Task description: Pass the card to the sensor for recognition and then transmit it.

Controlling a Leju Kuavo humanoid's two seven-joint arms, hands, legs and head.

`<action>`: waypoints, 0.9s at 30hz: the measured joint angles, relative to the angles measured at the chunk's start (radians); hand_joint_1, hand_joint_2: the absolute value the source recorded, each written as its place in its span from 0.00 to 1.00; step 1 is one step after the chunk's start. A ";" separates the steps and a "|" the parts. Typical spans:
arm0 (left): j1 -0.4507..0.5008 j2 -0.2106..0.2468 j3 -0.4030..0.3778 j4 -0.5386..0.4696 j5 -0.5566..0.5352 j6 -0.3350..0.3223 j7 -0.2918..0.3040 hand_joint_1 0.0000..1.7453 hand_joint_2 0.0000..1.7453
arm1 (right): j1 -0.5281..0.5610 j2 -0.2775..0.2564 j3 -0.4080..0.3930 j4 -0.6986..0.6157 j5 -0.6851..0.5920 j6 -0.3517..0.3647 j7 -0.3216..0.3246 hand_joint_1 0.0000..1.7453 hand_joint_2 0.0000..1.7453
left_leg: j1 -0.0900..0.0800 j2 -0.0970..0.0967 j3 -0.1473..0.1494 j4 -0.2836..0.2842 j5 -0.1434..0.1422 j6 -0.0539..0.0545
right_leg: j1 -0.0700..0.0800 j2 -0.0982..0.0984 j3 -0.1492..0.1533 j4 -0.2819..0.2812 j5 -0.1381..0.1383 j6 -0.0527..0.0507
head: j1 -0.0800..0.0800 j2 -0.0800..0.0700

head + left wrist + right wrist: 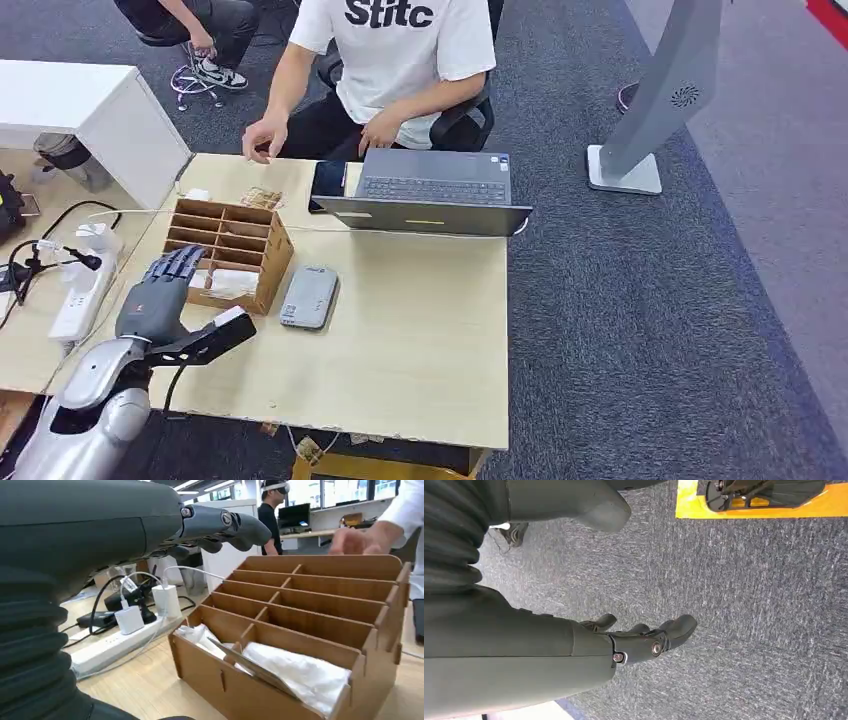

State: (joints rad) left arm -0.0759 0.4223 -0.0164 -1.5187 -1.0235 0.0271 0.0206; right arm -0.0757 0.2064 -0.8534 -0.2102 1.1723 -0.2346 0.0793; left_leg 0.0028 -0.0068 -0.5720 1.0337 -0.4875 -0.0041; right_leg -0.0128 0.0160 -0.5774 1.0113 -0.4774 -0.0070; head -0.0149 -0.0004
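On light wood table (pixel 420 330), left to right: white power strip (pixel 80 295) with plugs at far left edge; left hand (pixel 160 290) hovering beside wooden divider box (pixel 228 250), fingers apart, holding nothing; card (pixel 252 666) leaning tilted in box's nearest compartment on white wrapping; grey sensor (pixel 308 297) just beside box; laptop (pixel 430 195) before seated person (pixel 395 60). Grey carpet (pixel 650 300) around; right hand (pixel 644 640) hanging over carpet, fingers loosely apart, empty.

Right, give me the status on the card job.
Nothing looks done yet. The left hand hovers empty by the wooden organizer, whose near compartment holds a card leaning on white wrapping. The right hand hangs over carpet. Left: grasp the card, present it to the grey sensor, pass it on.
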 joint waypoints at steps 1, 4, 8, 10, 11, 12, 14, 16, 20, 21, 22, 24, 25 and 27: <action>-0.003 -0.003 -0.002 0.005 0.000 0.000 0.000 0.00 1.00 | 0.000 0.000 0.000 0.000 0.001 0.001 0.000 0.00 1.00 | 0.000 0.000 0.000 0.000 0.000 0.000 | 0.000 0.000 0.000 0.000 0.000 0.000 | 0.000 0.000; -0.009 -0.006 -0.007 0.019 -0.002 0.009 -0.003 0.00 1.00 | 0.000 -0.001 0.000 0.000 0.003 0.002 -0.002 0.00 1.00 | 0.000 0.000 0.000 0.000 0.000 0.000 | 0.000 0.000 0.000 0.000 0.000 0.000 | 0.000 0.000; -0.011 -0.007 -0.007 0.032 -0.001 0.024 -0.010 0.00 1.00 | 0.000 -0.001 0.000 0.000 0.005 0.004 -0.002 0.00 1.00 | 0.000 0.000 0.000 0.000 0.000 0.000 | 0.000 0.000 0.000 0.000 0.000 0.000 | 0.000 0.000; -0.012 -0.007 -0.007 0.036 0.000 0.026 -0.010 0.00 1.00 | 0.000 -0.001 0.000 0.000 0.006 0.005 -0.002 0.00 1.00 | 0.000 0.000 0.000 0.000 0.000 0.000 | 0.000 0.000 0.000 0.000 0.000 0.000 | 0.000 0.000; -0.012 -0.007 -0.007 0.037 0.000 0.027 -0.010 0.00 1.00 | 0.000 -0.001 0.000 0.000 0.006 0.005 -0.002 0.00 1.00 | 0.000 0.000 0.000 0.000 0.000 0.000 | 0.000 0.000 0.000 0.000 0.000 0.000 | 0.000 0.000; -0.013 -0.007 -0.007 0.038 0.000 0.027 -0.010 0.01 1.00 | 0.000 -0.001 0.000 0.000 0.008 0.005 -0.002 0.00 1.00 | 0.000 0.000 0.000 0.000 0.000 0.000 | 0.000 0.000 0.000 0.000 0.000 0.000 | 0.000 0.000; -0.013 -0.005 -0.007 0.040 0.000 0.027 -0.010 0.12 1.00 | -0.001 -0.001 0.000 0.000 0.009 0.005 -0.002 0.00 1.00 | 0.000 0.000 0.000 0.000 0.000 0.000 | 0.000 0.000 0.000 0.000 0.000 0.000 | 0.000 0.000; -0.013 -0.003 -0.007 0.041 0.000 0.027 -0.010 0.42 1.00 | -0.001 -0.001 0.000 0.000 0.011 0.006 -0.002 0.00 1.00 | 0.000 0.000 0.000 0.000 0.000 0.000 | 0.000 0.000 0.000 0.000 0.000 0.000 | 0.000 0.000; -0.013 -0.001 -0.007 0.047 0.000 0.028 -0.010 0.61 1.00 | -0.002 -0.001 0.000 0.000 0.011 0.007 -0.002 0.00 1.00 | 0.000 0.000 0.000 0.000 0.000 0.000 | 0.000 0.000 0.000 0.000 0.000 0.000 | 0.000 0.000; -0.013 -0.001 -0.007 0.048 0.000 0.028 -0.010 0.87 1.00 | -0.002 -0.001 0.000 0.000 0.011 0.007 -0.002 0.00 1.00 | 0.000 0.000 0.000 0.000 0.000 0.000 | 0.000 0.000 0.000 0.000 0.000 0.000 | 0.000 0.000; -0.013 -0.001 -0.007 0.050 0.000 0.028 -0.010 0.90 1.00 | -0.003 -0.001 0.000 0.000 0.012 0.007 -0.002 0.00 1.00 | 0.000 0.000 0.000 0.000 0.000 0.000 | 0.000 0.000 0.000 0.000 0.000 0.000 | 0.000 0.000; -0.013 -0.001 -0.007 0.053 -0.004 0.031 -0.010 0.98 1.00 | -0.004 -0.001 0.000 0.000 0.012 0.008 -0.001 0.00 1.00 | 0.000 0.000 0.000 0.000 0.000 0.000 | 0.000 0.000 0.000 0.000 0.000 0.000 | 0.000 0.000; -0.013 -0.001 -0.007 0.056 -0.008 0.034 -0.010 1.00 1.00 | -0.004 -0.001 0.000 0.000 0.013 0.008 0.000 0.00 1.00 | 0.000 0.000 0.000 0.000 0.000 0.000 | 0.000 0.000 0.000 0.000 0.000 0.000 | 0.000 0.000; -0.013 -0.001 -0.008 0.063 -0.014 0.035 -0.010 1.00 1.00 | -0.005 -0.001 0.000 0.000 0.016 0.009 0.001 0.00 1.00 | 0.000 0.000 0.000 0.000 0.000 0.000 | 0.000 0.000 0.000 0.000 0.000 0.000 | 0.000 0.000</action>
State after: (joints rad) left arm -0.0891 0.4211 -0.0240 -1.4557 -1.0372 0.0622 0.0110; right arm -0.0806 0.2052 -0.8534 -0.2102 1.1879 -0.2258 0.0805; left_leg 0.0030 -0.0068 -0.5721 1.0336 -0.4875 -0.0041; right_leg -0.0128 0.0160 -0.5773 1.0114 -0.4774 -0.0071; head -0.0153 -0.0007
